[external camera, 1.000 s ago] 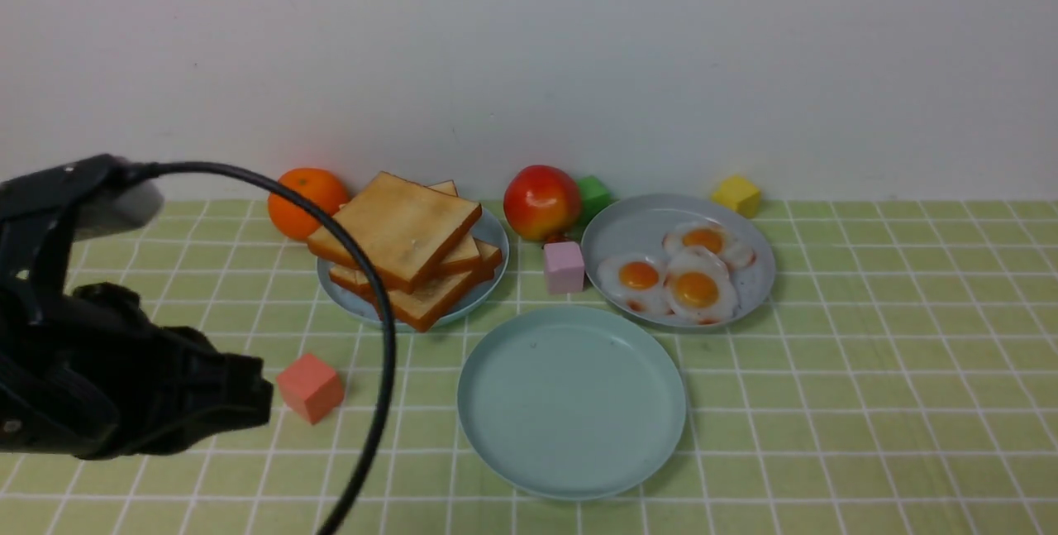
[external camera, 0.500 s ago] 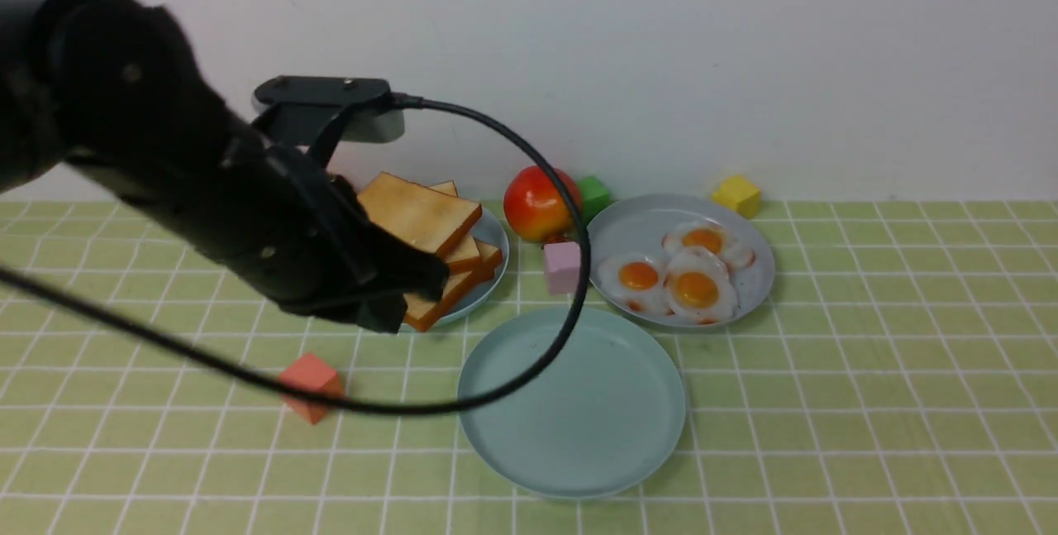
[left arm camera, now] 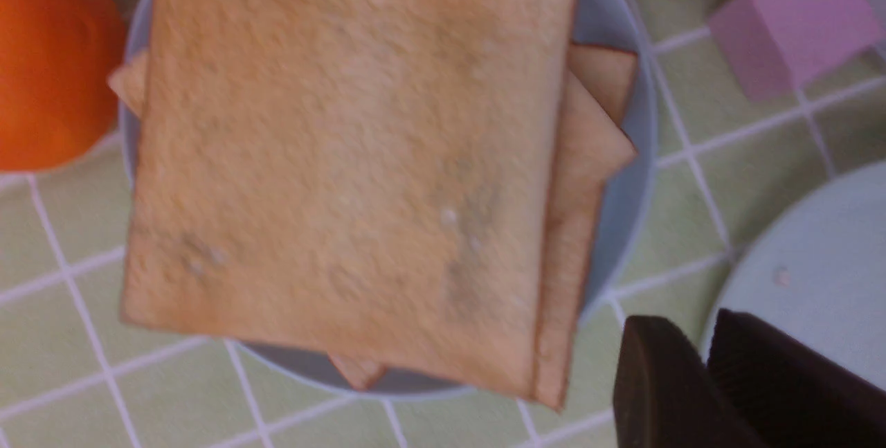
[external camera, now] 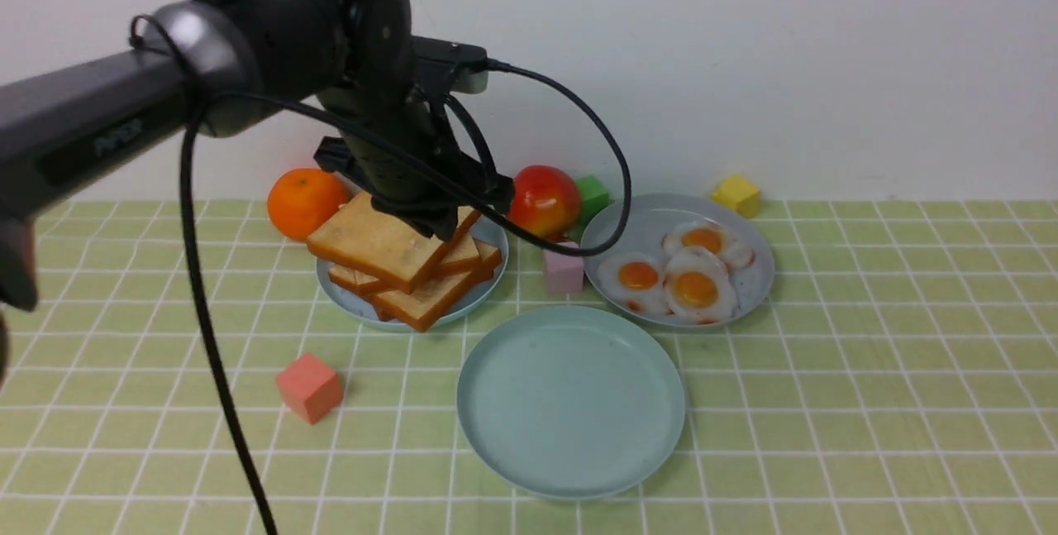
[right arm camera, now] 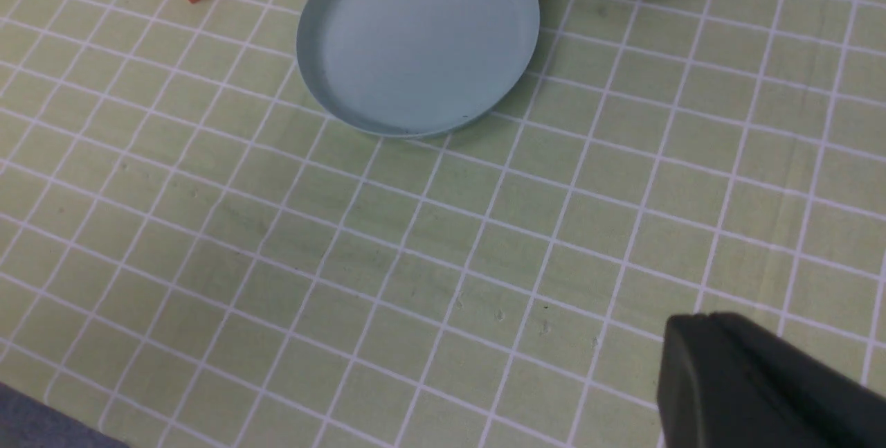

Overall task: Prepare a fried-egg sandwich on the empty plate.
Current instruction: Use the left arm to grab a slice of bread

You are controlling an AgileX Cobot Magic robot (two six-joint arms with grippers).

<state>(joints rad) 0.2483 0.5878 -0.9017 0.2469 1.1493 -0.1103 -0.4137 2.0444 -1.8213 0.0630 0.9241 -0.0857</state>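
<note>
Orange fruit (external camera: 302, 204), red-yellow fruit (external camera: 542, 203), and green (external camera: 592, 198), yellow (external camera: 737, 196), pink (external camera: 564, 269), coral blocks (external camera: 310, 388).

Left arm (external camera: 99, 117): extends from left edge toward far side, forearm raised, sloping upward toward centre. Bends at dark wrist joint (external camera: 376, 31), then angles down and rightward. Black cable (external camera: 626, 179) loops out from wrist housing, second length hangs down in front of arm. Left gripper (left arm camera: 698, 341) pitched downward at far left-centre, nothing in grasp; fingers (left arm camera: 654, 358) slightly parted at tips, narrow notch between them. Right gripper (right arm camera: 700, 323): fingers (right arm camera: 734, 365) together, nothing held, dark and partly in shadow.
</note>
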